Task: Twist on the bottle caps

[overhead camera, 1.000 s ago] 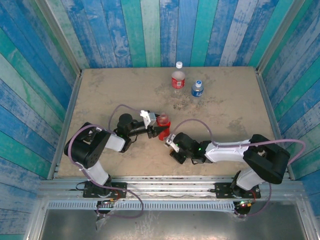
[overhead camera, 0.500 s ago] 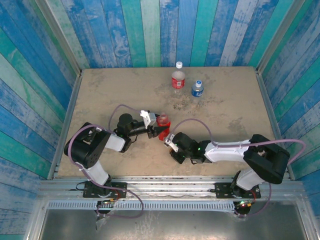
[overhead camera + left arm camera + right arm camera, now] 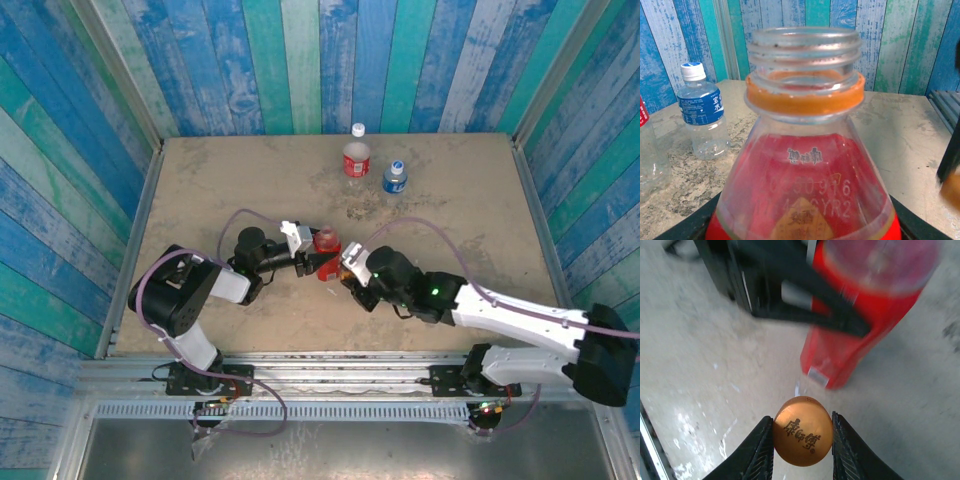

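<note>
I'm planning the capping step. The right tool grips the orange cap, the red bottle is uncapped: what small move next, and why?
Probably raise the right tool and carry the orange cap over the red bottle: the cap is beside it, not above its mouth, while the left tool holds it upright, threads bare.

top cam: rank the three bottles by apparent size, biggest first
1. red-label bottle and red bottle: these look about alike. The red one is partly hidden, so they can't be ranked against each other.
2. blue-label bottle: clearly the smallest.
</note>
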Motion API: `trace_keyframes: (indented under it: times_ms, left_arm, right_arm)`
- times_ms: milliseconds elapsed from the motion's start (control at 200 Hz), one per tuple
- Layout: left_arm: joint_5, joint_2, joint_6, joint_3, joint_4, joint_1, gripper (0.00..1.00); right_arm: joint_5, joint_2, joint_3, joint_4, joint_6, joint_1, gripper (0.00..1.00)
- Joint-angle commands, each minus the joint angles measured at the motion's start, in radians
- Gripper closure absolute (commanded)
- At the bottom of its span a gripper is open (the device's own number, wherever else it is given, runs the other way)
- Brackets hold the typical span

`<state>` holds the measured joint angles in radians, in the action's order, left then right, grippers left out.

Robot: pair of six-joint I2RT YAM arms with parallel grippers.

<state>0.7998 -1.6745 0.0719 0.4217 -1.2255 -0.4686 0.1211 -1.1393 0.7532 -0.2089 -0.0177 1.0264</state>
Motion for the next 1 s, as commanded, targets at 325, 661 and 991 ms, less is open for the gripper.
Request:
trace_keyframes:
  times_ms: [325,661,991]
  left_arm:
    - [0.005,0.015,0.027,-0.004,0.056,-0.004,0.41]
    - [0.012,0.0,0.035,0.003,0.063,-0.005,0.4]
    - [0.014,-0.01,0.031,0.009,0.067,-0.004,0.39]
  right_arm:
    - [-0.06,-0.088,0.322,-0.101,0.113,-0.084,0.7]
    - [-0.181,-0.277,0.572,-0.315,-0.019,-0.185,0.69]
    - [-0.224,-0.395,0.667,-0.432,-0.02,-0.187,0.69]
